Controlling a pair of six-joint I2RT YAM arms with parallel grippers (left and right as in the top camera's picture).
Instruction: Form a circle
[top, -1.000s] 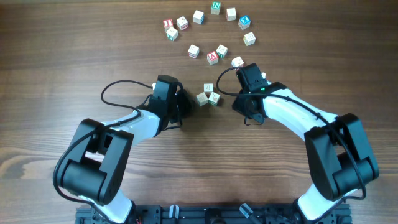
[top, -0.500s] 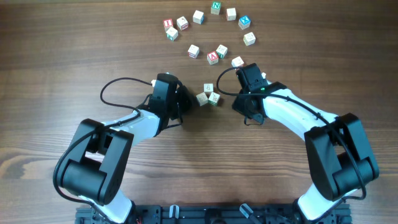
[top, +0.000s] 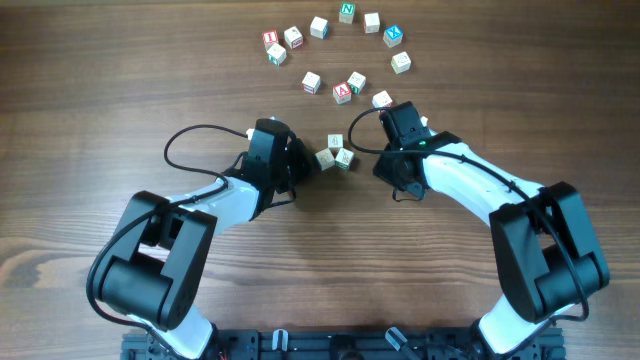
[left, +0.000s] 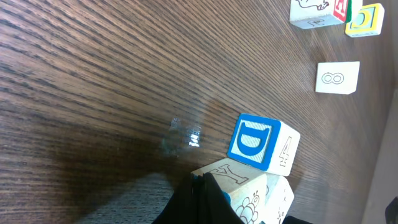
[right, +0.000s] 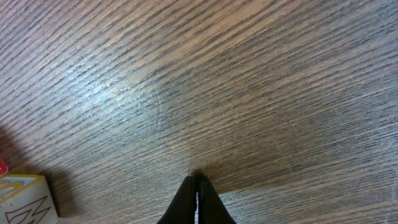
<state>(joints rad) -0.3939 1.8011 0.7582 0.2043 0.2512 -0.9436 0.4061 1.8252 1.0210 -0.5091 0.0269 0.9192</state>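
"Black fingers first, nearest the arms: how does the left gripper (left: 202, 182) stand?"

"Pressed together into one point, holding nothing. The tip lies against a pale cube (left: 225, 176). Whether it pushes on it, I cannot tell."

"And the right gripper (right: 198, 182)?"

"Pressed together too, and empty, over the bare wooden table (right: 249, 74). A cube corner (right: 22, 198) with a red edge shows at the lower left of its wrist view."

"What sits around the pale cube?"

"A blue D cube (left: 255, 142) touches it on the far side, and a third cube (left: 277, 198) is packed against both. From overhead they make a tight knot of three between the two grippers."

"Further out?"

"A loose row of four: a single cube (top: 311, 81), a red A cube (top: 342, 92) touching its neighbour (top: 356, 82), and an end cube (top: 382, 99) just by the right wrist."

"Where is the circle?"

"Only an arc of it shows. Farthest off, eight cubes bend across the top of the table, from a red-lettered cube (top: 270, 39) on the left, over a green N cube (top: 347, 12) at the crown, to a blue-lettered cube (top: 393, 35) and a last cube (top: 401, 62) on the right. The curve lies open toward the row of four."
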